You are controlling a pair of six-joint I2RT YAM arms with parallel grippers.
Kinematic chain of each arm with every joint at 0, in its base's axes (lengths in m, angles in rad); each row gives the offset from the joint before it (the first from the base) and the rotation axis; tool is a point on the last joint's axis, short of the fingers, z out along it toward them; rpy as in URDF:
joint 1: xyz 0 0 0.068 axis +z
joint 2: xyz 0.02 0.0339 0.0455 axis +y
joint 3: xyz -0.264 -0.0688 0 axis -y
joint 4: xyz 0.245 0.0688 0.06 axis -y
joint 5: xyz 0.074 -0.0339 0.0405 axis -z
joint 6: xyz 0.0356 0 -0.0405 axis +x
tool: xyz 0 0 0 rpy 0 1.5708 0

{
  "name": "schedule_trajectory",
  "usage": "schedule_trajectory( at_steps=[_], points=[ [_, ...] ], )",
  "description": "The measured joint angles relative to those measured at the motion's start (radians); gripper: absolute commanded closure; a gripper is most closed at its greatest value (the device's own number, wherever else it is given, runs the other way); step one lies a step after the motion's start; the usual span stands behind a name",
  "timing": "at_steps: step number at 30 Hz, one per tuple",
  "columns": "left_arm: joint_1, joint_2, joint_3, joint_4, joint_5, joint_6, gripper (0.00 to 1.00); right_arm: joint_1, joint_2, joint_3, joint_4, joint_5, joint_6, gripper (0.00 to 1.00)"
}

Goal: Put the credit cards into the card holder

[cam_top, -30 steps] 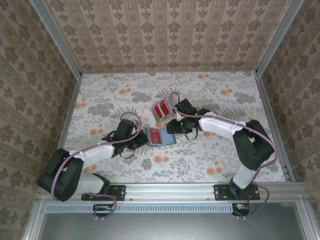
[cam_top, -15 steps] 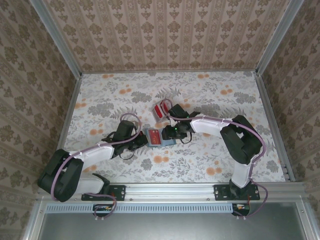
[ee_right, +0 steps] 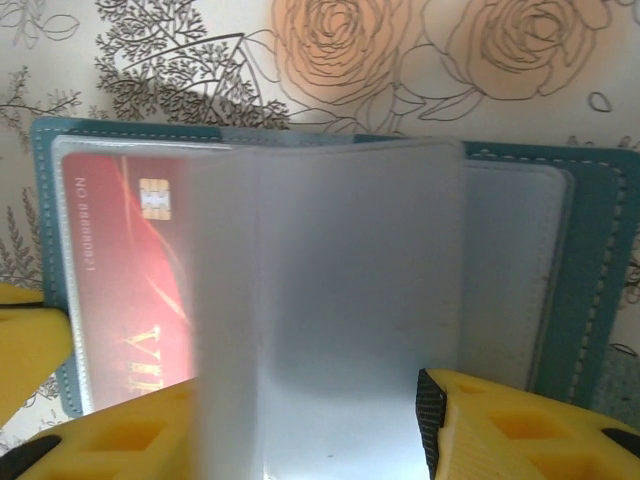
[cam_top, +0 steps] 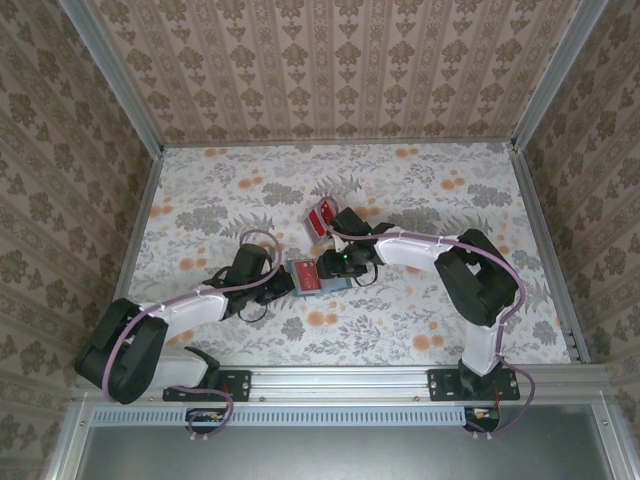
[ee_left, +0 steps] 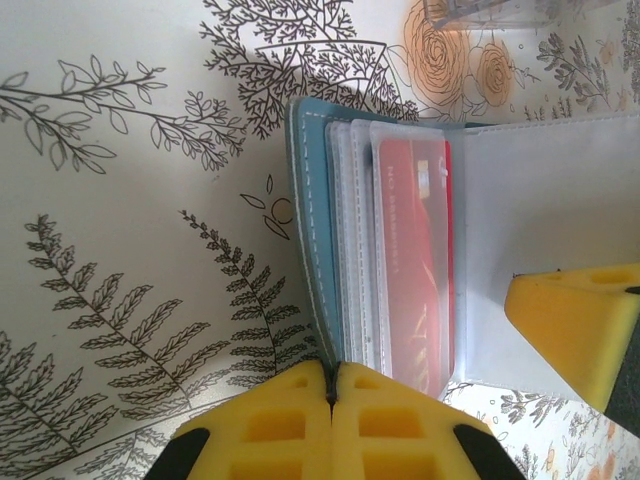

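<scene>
The left gripper (ee_left: 331, 400) is squeezed tight on the edge of the teal card holder (ee_left: 305, 200). The right gripper (ee_right: 300, 400) is half open, with a clear pocket page (ee_right: 330, 280) standing between its fingers. One red credit card (ee_right: 110, 280) sits inside a pocket. More red cards (cam_top: 322, 216) stand in a clear plastic box just behind.

**Colours and patterns.** The table (cam_top: 430, 190) is printed in cream, with grey ferns and foliage and pale orange roses. The walls (cam_top: 340, 60) are papered in beige, with brown floral motifs set in vertical stripes. The card holder (ee_right: 600, 260) is rendered in teal-blue and edged with a line of pale stitching; its sleeves (ee_right: 330, 300) are of frosted, colourless plastic. The credit card (ee_right: 120, 270), seen under a sleeve at the left of the right wrist frame, is red, marked with white lettering and a gold chip. The other credit cards (cam_top: 321, 217) are red with white markings. Yellow is borne by the fingers of the left gripper (ee_left: 333, 380) and the right gripper (ee_right: 310, 445). The arms (cam_top: 190, 305) are coloured black and white, and the cable (cam_top: 262, 232) lilac.
</scene>
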Motion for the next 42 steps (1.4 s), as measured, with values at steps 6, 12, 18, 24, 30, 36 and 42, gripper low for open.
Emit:
schedule_trajectory(
  at_steps=[6, 12, 18, 24, 30, 36, 42],
  points=[
    [0.000, 0.022, -0.006, 0.019, 0.000, 0.000, 1.00, 0.004, 0.000, 0.009, 0.000, 0.000, 0.000, 0.47],
    [0.000, 0.024, -0.009, 0.027, 0.000, 0.000, 1.00, 0.006, -0.004, 0.011, -0.001, -0.012, 0.004, 0.46],
    [0.000, 0.024, -0.010, 0.034, 0.000, 0.000, 1.00, 0.019, -0.008, 0.031, -0.008, -0.023, 0.004, 0.46],
    [0.000, 0.024, -0.011, 0.039, 0.000, 0.000, 1.00, 0.032, -0.008, 0.051, -0.003, -0.053, 0.014, 0.46],
    [0.000, 0.029, -0.019, 0.049, 0.000, -0.001, 1.00, 0.044, 0.015, 0.075, 0.008, -0.084, 0.031, 0.45],
    [0.000, 0.029, -0.035, 0.055, 0.000, -0.001, 1.00, 0.063, 0.063, 0.091, 0.011, -0.102, 0.034, 0.44],
    [0.000, 0.029, -0.039, 0.058, 0.000, -0.001, 0.97, 0.063, 0.077, 0.099, 0.011, -0.116, 0.035, 0.44]
  ],
)
